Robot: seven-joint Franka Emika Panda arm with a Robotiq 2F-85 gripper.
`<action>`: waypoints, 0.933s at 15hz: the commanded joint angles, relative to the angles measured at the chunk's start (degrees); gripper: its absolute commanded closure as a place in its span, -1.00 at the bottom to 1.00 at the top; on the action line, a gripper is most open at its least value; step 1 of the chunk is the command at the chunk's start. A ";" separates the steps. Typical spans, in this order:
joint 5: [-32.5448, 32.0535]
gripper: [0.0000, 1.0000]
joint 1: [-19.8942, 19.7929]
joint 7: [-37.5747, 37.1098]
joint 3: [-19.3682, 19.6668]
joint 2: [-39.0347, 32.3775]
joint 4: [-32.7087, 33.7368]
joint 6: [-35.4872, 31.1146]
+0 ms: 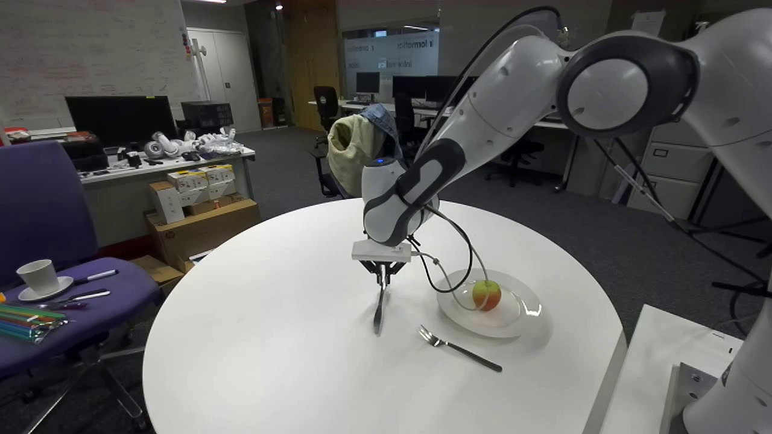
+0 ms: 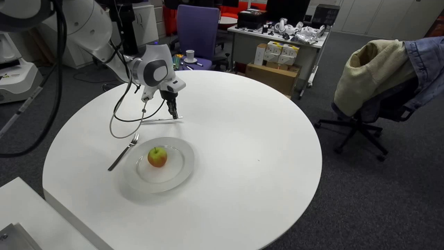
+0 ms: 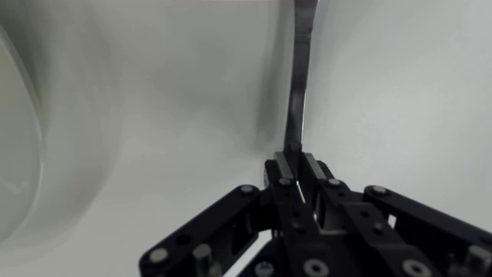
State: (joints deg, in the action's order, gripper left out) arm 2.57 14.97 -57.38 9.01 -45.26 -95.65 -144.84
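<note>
Watching the worktop [image 1: 259,349] in an exterior view, I am seeing a plate [image 1: 503,324] at right; left of it, my pincer [image 1: 383,279] is gripping a knife [image 1: 379,314], a fork [image 1: 461,350] is lying nearer, and the plate is carrying an apple [image 1: 492,297].

Wrist view's edges cut off plate [image 3: 17,150] and utensil [image 3: 298,88]

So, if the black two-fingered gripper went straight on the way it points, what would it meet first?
Probably the white round tabletop below the gripper. The slim silver metal utensil clamped in its jaws may reach it sooner; any gap between is hard to judge.
</note>
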 commanded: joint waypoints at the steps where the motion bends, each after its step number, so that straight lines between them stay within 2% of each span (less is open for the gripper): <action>1: 1.29 0.94 -1.98 -1.08 -0.95 2.54 -1.05 -1.02; 14: 9.55 0.94 -8.21 -2.53 -1.34 7.24 -5.04 -1.56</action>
State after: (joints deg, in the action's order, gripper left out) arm 10.40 8.90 -58.79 8.58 -42.36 -96.40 -145.03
